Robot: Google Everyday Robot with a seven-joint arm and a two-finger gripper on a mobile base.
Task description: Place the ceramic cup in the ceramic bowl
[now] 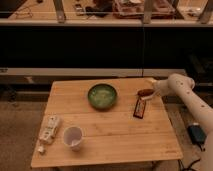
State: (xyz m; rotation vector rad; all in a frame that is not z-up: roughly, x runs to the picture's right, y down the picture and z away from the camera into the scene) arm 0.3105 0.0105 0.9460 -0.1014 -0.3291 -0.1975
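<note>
The white ceramic cup (pixel 73 137) stands upright near the front left of the wooden table (pixel 120 135). The green ceramic bowl (pixel 102 96) sits at the middle back of the table, with nothing showing inside it. My gripper (pixel 148 92) is at the end of the white arm (pixel 186 95), which reaches in from the right. It hovers at the table's back right, to the right of the bowl and far from the cup.
A dark snack bar (pixel 140 107) lies just below the gripper. A flat white packet (pixel 49 129) lies at the table's left edge beside the cup, with a small white bit (pixel 41 149) in front of it. A dark shelf front stands behind the table.
</note>
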